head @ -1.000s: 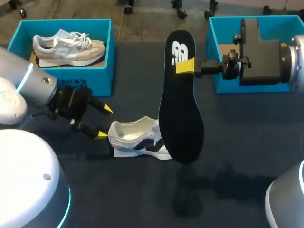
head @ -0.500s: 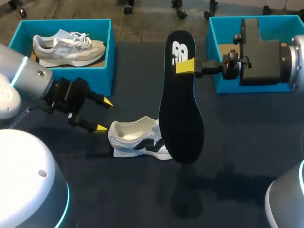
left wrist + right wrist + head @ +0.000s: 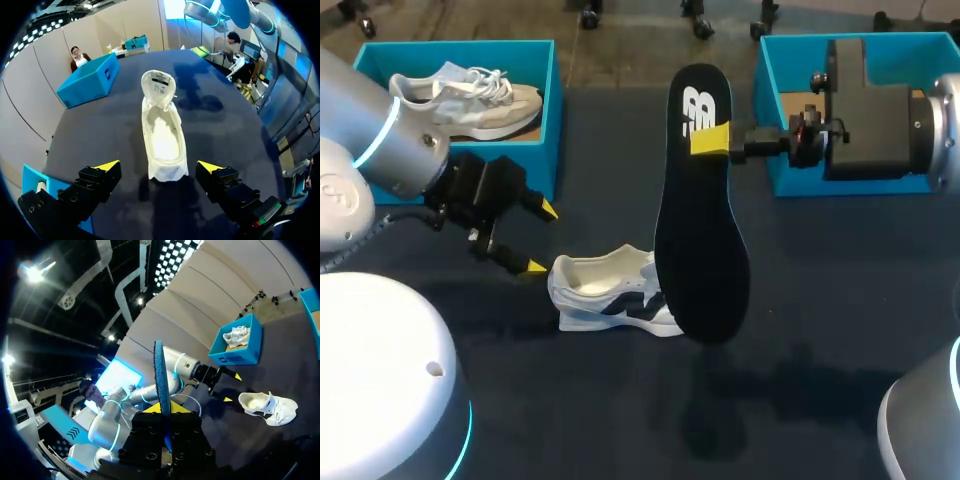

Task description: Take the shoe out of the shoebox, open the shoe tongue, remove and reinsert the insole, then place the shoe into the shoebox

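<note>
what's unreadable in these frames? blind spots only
- Head view: the toe end of the shoe is hidden behind the hanging insole.
- Head view: the inside of the right shoebox is mostly covered by the right arm.
- Right wrist view: the insole is seen edge-on, so neither face shows.
- Left wrist view: the raised tongue hides the toe beyond it.

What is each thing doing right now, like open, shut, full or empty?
Left gripper: open, close to the shoe heel.
Right gripper: shut on the insole.
Insole: held up above the table.
Shoe: upright on the table, insole out.
Left box: open, second shoe inside.
Right box: open, inside mostly hidden.
</note>
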Available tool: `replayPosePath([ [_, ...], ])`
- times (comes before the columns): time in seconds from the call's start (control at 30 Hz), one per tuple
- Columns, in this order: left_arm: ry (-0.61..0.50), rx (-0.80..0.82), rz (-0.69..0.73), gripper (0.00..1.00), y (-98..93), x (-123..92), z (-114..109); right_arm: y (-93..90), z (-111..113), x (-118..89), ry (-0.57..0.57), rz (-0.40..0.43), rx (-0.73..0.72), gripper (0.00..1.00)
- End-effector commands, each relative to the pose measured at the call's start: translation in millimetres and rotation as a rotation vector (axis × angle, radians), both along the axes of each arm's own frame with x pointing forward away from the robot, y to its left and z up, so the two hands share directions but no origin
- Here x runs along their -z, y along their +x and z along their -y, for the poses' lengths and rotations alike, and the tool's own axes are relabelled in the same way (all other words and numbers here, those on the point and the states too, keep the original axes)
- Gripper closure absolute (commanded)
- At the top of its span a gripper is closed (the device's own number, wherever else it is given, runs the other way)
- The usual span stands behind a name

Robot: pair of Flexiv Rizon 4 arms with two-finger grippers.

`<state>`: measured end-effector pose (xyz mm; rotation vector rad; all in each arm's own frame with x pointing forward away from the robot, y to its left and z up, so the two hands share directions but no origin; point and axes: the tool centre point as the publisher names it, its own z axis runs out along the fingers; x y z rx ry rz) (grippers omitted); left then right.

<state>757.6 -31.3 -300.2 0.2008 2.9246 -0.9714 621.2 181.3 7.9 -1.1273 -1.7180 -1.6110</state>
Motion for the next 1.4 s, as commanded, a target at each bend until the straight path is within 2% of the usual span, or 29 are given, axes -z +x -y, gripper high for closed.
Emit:
replayPosePath([
  [0.03,0.138,-0.022,0.019,0.00,1.2,-5.8,4.0,-0.9,-2.8,0.5,0.001,0.000,0.003,1.00],
  [0.27,0.274,-0.038,0.028,0.00,6.3,-6.0,8.6,-0.9,-2.8,0.5,0.001,0.000,0.003,1.00],
  [0.83,0.496,0.023,-0.011,0.00,11.4,-10.8,24.4,-0.9,-2.8,0.5,0.001,0.000,0.003,1.00],
  [1.4,0.547,0.027,-0.056,0.00,-2.9,0.7,56.1,-0.9,-2.8,0.5,0.001,0.000,0.003,1.00],
])
